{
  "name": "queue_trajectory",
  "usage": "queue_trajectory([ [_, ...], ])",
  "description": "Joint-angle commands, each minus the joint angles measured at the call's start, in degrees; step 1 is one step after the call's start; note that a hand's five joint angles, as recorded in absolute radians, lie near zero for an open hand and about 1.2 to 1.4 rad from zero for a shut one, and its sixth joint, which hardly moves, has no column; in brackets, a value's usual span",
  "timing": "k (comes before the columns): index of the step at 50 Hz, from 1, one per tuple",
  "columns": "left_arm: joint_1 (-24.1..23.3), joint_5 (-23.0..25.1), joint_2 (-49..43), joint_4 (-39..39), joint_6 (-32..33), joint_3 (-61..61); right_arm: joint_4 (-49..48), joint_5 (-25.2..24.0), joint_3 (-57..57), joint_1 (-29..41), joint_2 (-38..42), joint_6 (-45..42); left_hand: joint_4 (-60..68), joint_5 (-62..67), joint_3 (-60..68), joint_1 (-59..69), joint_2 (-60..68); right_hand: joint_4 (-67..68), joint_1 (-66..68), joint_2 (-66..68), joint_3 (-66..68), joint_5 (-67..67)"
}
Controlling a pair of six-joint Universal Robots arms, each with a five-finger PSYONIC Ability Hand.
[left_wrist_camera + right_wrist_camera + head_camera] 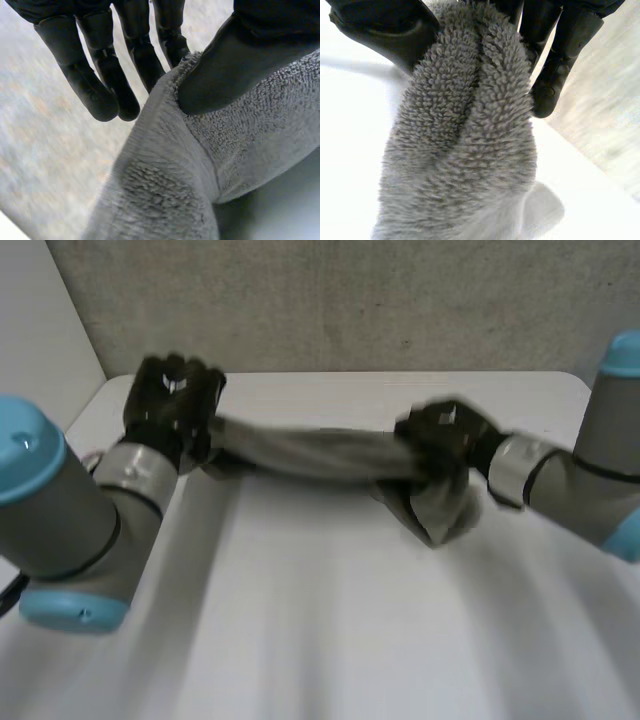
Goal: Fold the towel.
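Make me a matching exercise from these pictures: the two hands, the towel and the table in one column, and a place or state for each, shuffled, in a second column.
Things:
1. left hand
2. right hand
3. towel
4. table

Places or states:
A. white, beneath everything else
B. grey, stretched between both hands
C. grips the towel end where a bunch hangs down
D. thumb pinches the towel end near the table's far left corner

Pairs: 1-D, 2-C, 3-B, 4-A
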Motion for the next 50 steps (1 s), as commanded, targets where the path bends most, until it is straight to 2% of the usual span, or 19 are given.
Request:
queue_trajectory([
  [1,1.0,0.1,1.4,0.6,0.1,-8.9,11.5,0.1,7.4,1.6,1.2,-11.0,-7.2,-14.6,-8.7,-2.4,-6.9,-16.7,-16.1,-15.0,-16.7,-15.7],
  [3,1.1,0.1,1.5,0.7,0.1,-9.6,11.0,0.0,9.6,1.2,1.2,-10.9,-7.2,-14.6,-8.7,-2.4,-6.9,-31.5,-30.8,-29.7,-31.4,-30.5],
  [6,1.2,0.1,1.6,1.2,0.1,-10.4,10.5,0.1,10.2,1.2,1.1,-10.5,-7.2,-14.6,-8.7,-2.4,-6.9,-38.1,-37.5,-36.3,-38.0,-37.1],
  [8,1.2,0.1,1.6,1.3,0.1,-10.5,9.1,0.1,11.1,1.0,0.3,-8.8,-7.2,-14.6,-8.7,-2.4,-6.9,-48.5,-47.9,-46.7,-48.4,-47.5],
  [9,1.2,0.1,1.6,1.3,0.1,-10.5,9.0,0.1,11.1,1.0,0.3,-8.8,-7.2,-14.6,-8.7,-2.4,-6.9,-48.5,-47.9,-46.8,-48.5,-47.5],
  [11,1.2,0.1,1.6,1.3,0.1,-10.5,7.2,0.1,11.8,1.0,-1.3,-6.2,-7.2,-14.6,-8.7,-2.4,-6.9,-60.1,-59.5,-58.3,-60.0,-59.1],
  [17,1.5,0.1,2.6,1.3,0.0,-10.8,3.6,1.0,13.5,-0.6,-4.2,-2.1,-7.2,-14.6,-8.7,-2.4,-6.9,-60.6,-60.0,-58.9,-60.6,-59.6],
  [22,1.6,0.2,3.7,1.4,0.0,-11.9,3.0,4.4,15.8,-5.5,-5.9,2.9,-7.2,-14.6,-8.7,-2.4,-6.9,-60.1,-59.5,-58.4,-60.1,-59.1],
  [31,1.7,0.1,4.2,1.7,0.0,-12.4,1.8,4.4,22.4,-10.5,-8.7,2.3,-7.2,-14.6,-8.7,-2.4,-6.9,-60.1,-59.5,-58.4,-60.1,-59.1],
  [37,1.7,0.2,4.0,1.7,0.0,-12.4,-4.2,4.7,28.6,-15.2,-11.7,-2.4,-7.2,-14.6,-8.7,-2.4,-6.9,-59.8,-59.2,-58.0,-59.7,-58.8],
  [45,1.9,0.2,3.9,1.7,0.0,-12.3,-7.2,4.3,30.7,-16.5,-10.9,-3.7,-7.2,-14.6,-8.7,-2.4,-6.9,-58.3,-57.7,-56.5,-58.2,-57.3],
  [50,1.9,0.2,3.9,1.7,0.0,-12.4,-8.1,4.2,30.0,-16.3,-6.9,-3.7,-7.2,-14.6,-8.7,-2.4,-6.9,-58.3,-57.7,-56.5,-58.2,-57.3],
])
